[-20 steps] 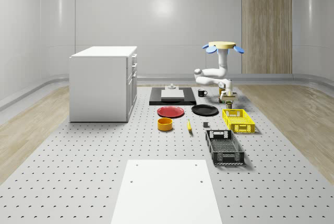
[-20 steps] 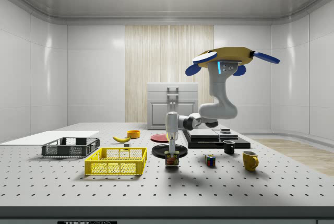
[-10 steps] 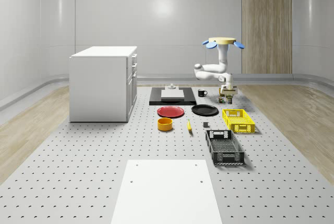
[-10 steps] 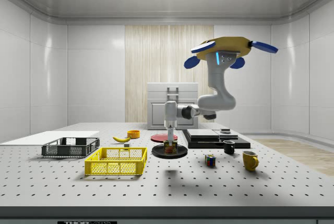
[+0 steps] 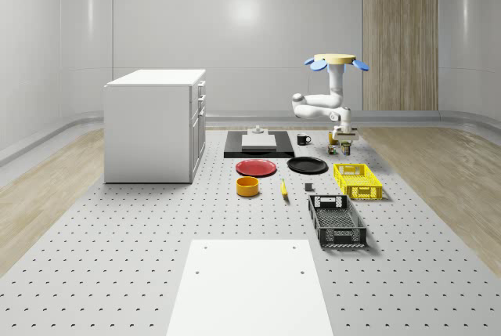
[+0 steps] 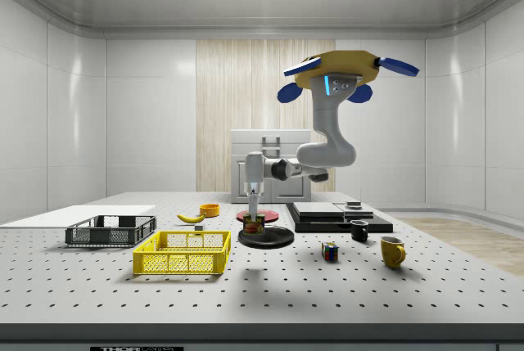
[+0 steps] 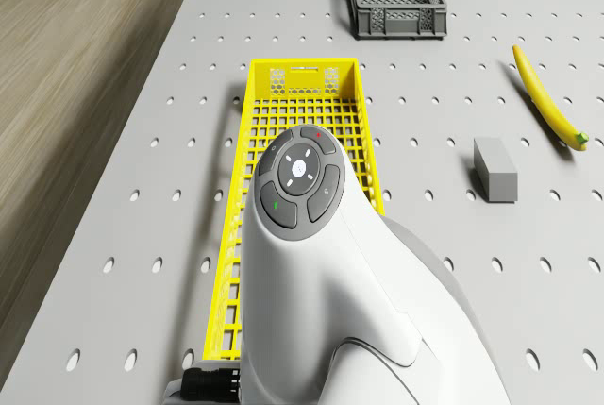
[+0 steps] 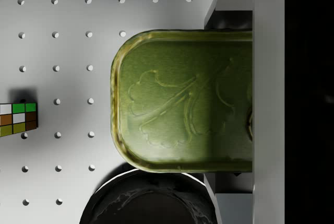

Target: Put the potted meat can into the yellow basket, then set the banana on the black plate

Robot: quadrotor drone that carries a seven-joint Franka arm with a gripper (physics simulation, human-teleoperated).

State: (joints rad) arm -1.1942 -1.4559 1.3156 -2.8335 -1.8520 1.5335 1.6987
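The potted meat can point(image 6: 253, 223) hangs above the table with my gripper point(image 6: 254, 210) shut on it. In the wrist view its green top point(image 8: 177, 101) sits between the fingers point(image 8: 229, 2). The drone point(image 5: 338, 62) hovers over the table's far right part, beyond the yellow basket point(image 5: 358, 180). The held can point(image 5: 344, 148) is just past the basket's far end. From the drone view the basket point(image 7: 300, 76) lies under the arm. The banana point(image 5: 283, 188) lies on the table, also visible from the drone point(image 7: 547, 98). The black plate point(image 5: 307, 165) stands bare.
A black crate point(image 5: 337, 220) sits in front of the basket. A red plate point(image 5: 256, 168), orange bowl point(image 5: 247, 186) and small grey block point(image 7: 495, 169) lie nearby. A cube point(image 6: 329, 251), yellow mug point(image 6: 392, 250), black mug point(image 6: 359, 231) and white cabinet point(image 5: 156, 124) also stand here.
The can was resting on the table in the gripper; it now hangs lifted. Drone and arm have risen and shifted toward the side view's left, nearer the basket.
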